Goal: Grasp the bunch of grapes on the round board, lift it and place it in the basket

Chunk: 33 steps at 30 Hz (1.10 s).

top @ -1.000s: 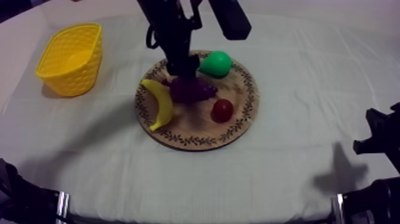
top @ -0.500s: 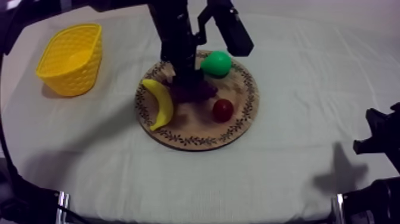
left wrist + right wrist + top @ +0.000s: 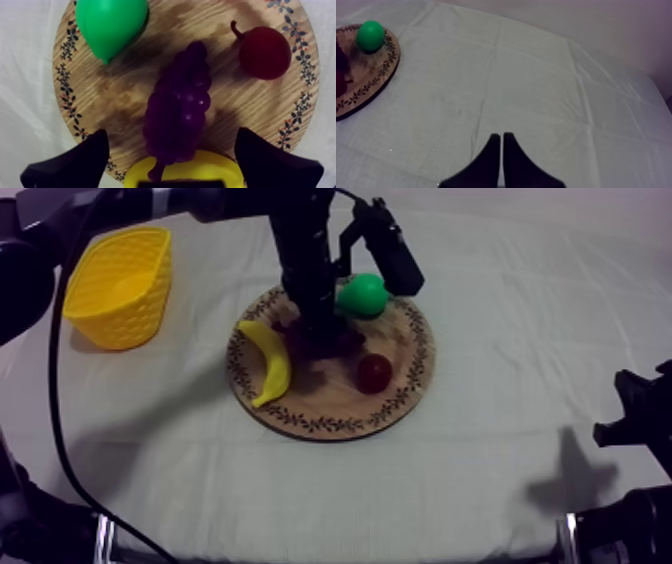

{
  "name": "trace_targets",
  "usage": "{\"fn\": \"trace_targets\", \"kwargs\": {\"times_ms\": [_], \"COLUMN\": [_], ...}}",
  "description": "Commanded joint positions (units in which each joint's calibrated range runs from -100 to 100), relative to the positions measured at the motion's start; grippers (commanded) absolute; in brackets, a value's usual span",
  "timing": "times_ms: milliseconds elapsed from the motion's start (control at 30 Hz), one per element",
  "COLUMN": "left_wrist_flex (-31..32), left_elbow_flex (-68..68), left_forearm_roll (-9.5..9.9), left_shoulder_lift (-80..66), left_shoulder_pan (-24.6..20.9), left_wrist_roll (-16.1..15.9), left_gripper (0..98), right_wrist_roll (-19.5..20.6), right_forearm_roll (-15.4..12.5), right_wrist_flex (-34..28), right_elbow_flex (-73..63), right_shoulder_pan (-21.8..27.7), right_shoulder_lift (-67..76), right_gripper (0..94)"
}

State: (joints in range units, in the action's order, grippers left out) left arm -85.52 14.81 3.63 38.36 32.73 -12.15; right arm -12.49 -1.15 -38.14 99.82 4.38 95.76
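Note:
The purple bunch of grapes [image 3: 180, 105] lies in the middle of the round wooden board [image 3: 125, 100], stem end toward the banana [image 3: 185, 170]. My left gripper [image 3: 171, 137] is open, one finger on each side of the bunch, apart from it. From above, the left gripper [image 3: 320, 333] stands right over the grapes [image 3: 345, 343] and hides most of them. The yellow basket [image 3: 120, 283] stands at the far left of the table. My right gripper [image 3: 501, 137] is shut on nothing over bare cloth, and rests low at the right edge [image 3: 640, 423].
A green pear [image 3: 362, 293], a small red fruit [image 3: 374, 372] and the banana [image 3: 265, 358] share the board [image 3: 330, 426] with the grapes. The pear [image 3: 110, 22] and red fruit [image 3: 264, 52] lie just beyond the bunch. Bare cloth separates board and basket.
My left arm has come down and slightly right over the board, so its gripper now covers most of the grapes. The fruit and the right arm have not moved.

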Motion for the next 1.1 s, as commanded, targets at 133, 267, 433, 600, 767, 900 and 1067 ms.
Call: {"fn": "trace_targets", "kwargs": {"times_ms": [133, 267, 433, 600, 767, 900, 1067], "left_wrist_flex": [0.2, 0.4, 0.4, 0.4, 0.4, 0.4, 0.4], "left_elbow_flex": [0.7, 1.4, 2.4, 3.1, 3.4, 3.8, 4.0], "left_forearm_roll": [-0.03, 0.06, 0.25, 0.44, 0.62, 0.85, 1.08], "left_shoulder_lift": [1.9, 3.1, 4.8, 6.6, 7.9, 8.6, 9.1], "left_shoulder_pan": [-0.1, 0.1, 0.4, 0.4, 0.5, 0.5, 0.5], "left_wrist_roll": [0.0, 0.1, 0.2, 0.6, 1.3, 1.9, 2.5], "left_gripper": [96.0, 96.0, 96.0, 95.5, 85.5, 71.6, 55.3], "right_wrist_roll": [0.0, 0.0, 0.0, 0.0, 0.0, 0.0, 0.0], "right_forearm_roll": [0.0, 0.0, 0.0, 0.0, 0.0, 0.0, 0.0], "right_wrist_flex": [0.0, 0.0, 0.0, 0.0, 0.0, 0.0, 0.0], "right_elbow_flex": [0.0, 0.0, 0.0, 0.0, 0.0, 0.0, 0.0], "right_shoulder_pan": [0.0, 0.0, 0.0, 0.0, 0.0, 0.0, 0.0], "right_shoulder_lift": [0.0, 0.0, 0.0, 0.0, 0.0, 0.0, 0.0], "right_gripper": [0.3, 0.3, 0.3, 0.3, 0.3, 0.3, 0.3]}}
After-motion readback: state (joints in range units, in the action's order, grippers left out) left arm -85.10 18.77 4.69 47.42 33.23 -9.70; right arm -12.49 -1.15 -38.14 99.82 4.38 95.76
